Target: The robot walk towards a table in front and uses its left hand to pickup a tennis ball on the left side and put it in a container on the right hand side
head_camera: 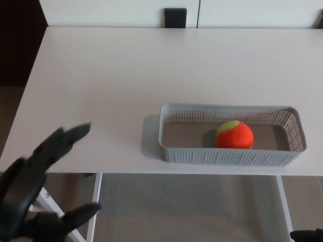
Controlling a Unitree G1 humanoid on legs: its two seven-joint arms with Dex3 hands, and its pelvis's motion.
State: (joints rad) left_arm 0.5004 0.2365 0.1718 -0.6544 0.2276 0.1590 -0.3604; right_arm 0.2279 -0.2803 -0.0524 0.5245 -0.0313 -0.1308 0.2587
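An orange and yellow-green tennis ball (234, 134) lies inside the grey perforated basket (171, 151) on the right half of the white table (126, 75). My left hand (38, 189) is low at the picture's bottom left, off the table's front edge and far from the basket. It is open, fingers spread, holding nothing. A dark bit at the bottom right corner may be my right hand (307, 235); too little shows to tell its state.
A black block (175, 17) stands at the table's far edge against a white wall. White table legs (93, 201) and grey floor show below the front edge. Dark furniture stands at far left.
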